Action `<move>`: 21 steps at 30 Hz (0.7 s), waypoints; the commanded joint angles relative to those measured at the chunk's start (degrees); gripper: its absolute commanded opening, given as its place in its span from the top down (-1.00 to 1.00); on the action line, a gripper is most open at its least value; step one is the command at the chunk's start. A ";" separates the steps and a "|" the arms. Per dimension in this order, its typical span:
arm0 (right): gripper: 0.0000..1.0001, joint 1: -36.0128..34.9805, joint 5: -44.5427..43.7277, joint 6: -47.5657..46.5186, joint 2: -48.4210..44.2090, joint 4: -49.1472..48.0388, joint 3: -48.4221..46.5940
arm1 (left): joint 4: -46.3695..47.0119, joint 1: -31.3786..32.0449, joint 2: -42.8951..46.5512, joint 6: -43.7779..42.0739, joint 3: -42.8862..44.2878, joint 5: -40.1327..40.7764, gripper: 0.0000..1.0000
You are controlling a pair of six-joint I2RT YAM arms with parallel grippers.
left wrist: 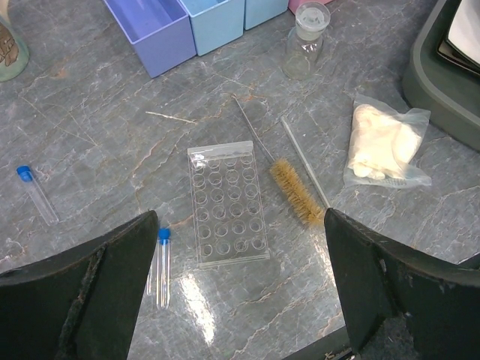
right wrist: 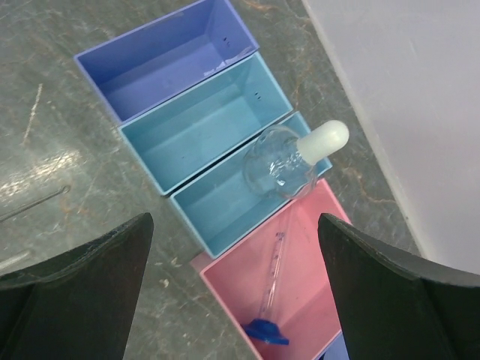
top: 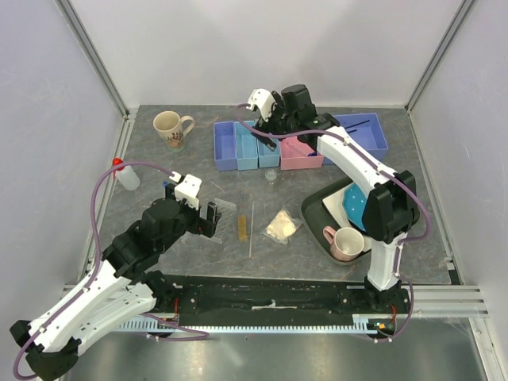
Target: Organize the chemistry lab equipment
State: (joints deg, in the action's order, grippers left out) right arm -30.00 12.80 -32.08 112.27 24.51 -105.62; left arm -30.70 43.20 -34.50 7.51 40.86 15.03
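- Hovering over the grey table (top: 305, 262), the left gripper (left wrist: 240, 223) is seen with its jaws spread wide; nothing is gripped between them.
- Directly beneath it the clear rack (left wrist: 227, 202) is laid flat. One blue-capped tube (left wrist: 163, 266) is found just beside the rack's lower left corner in the wrist view, and a second blue-capped tube (left wrist: 36, 193) is seen well apart, further left.
- An amber brush (left wrist: 291, 191) on a wire stem is laid just right of the rack, with a thin clear rod (left wrist: 304, 161) alongside it.
- The whitish bag (left wrist: 384, 146) is set to the right of the rod, near the dark tray (left wrist: 424, 82).
- A white-stoppered clear bottle (left wrist: 306, 41) is stood upright beyond the brush, near the row of bins.
- The right gripper (right wrist: 234, 223) is held over that row, its jaws likewise fully parted and empty.
- Below it a round clear flask (right wrist: 281, 161) with a white cap is stood upright in the teal bin (right wrist: 217, 214) next to the pink bin (right wrist: 311, 296). A glass tube (right wrist: 276, 270) with a blue end is laid in the pink bin.
- The red-capped squeeze bottle (top: 127, 178) is seen near the table's left edge.
- The beige mug (top: 171, 127) is stood at the far left, and the pink mug (top: 347, 242) is placed at the tray's near end beside the blue dotted plate (top: 353, 202).
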 commanded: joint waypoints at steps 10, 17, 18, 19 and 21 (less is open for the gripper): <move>-0.96 8.63 19.00 12.38 -17.78 -0.87 18.59 | 6.96 -0.13 -5.21 7.34 2.46 -7.98 -0.99; -0.96 19.09 27.62 13.79 -23.41 -1.13 28.27 | 14.35 -0.22 -20.59 10.33 7.03 -12.92 -0.99; -0.96 19.62 28.94 13.71 -23.93 -1.05 29.06 | 14.61 -0.22 -22.43 10.59 8.78 -13.09 -0.99; -0.96 20.50 29.73 13.62 -24.11 -1.05 30.29 | 14.96 -0.31 -26.19 10.86 9.75 -13.18 -1.00; -0.96 21.38 30.88 13.01 -24.11 -1.13 31.00 | 15.32 -0.40 -29.82 11.56 12.64 -13.44 -0.99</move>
State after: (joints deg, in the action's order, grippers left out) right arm -9.50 36.64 -19.27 89.95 24.43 -76.73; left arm -20.45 43.13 -58.19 15.64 47.22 3.84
